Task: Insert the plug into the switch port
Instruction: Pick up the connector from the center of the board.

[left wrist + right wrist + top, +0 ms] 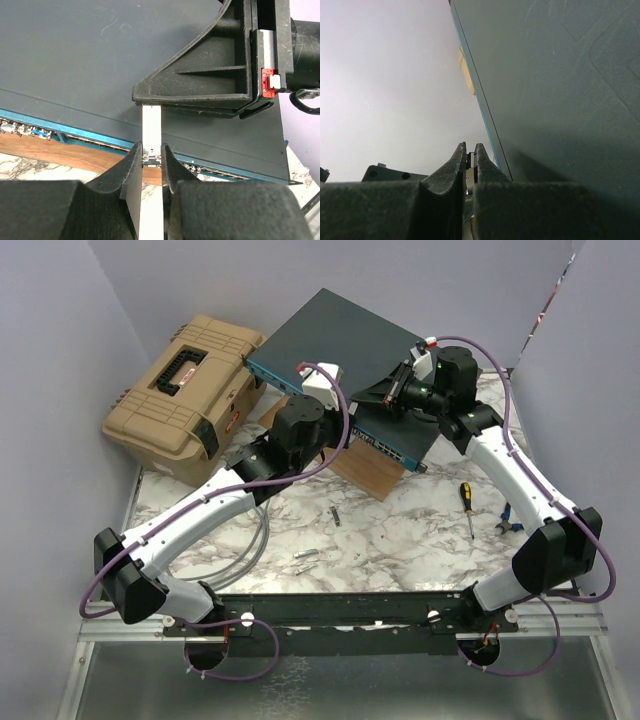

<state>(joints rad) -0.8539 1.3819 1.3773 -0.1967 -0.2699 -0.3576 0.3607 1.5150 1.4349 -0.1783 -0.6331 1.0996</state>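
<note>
The switch (330,340) is showing matt painted metal in dark grey-teal, faintly scuffed, and its narrow front face (75,134) is looking like smooth blue-painted metal. The toolbox (185,380) is presenting tan moulded plastic, matt and ribbed. The table (390,530) is gleaming softly with a smooth marble-pattern top, and the block (365,478) is showing brown wood grain. The left gripper (151,150) and right gripper (470,149) are showing black, grainy, matt plastic. The flat cable (151,122) is looking smooth, white and plastic, while the plug (151,160) is glinting dull grey. The arm shells (205,512) are shining as glossy white plastic.
</note>
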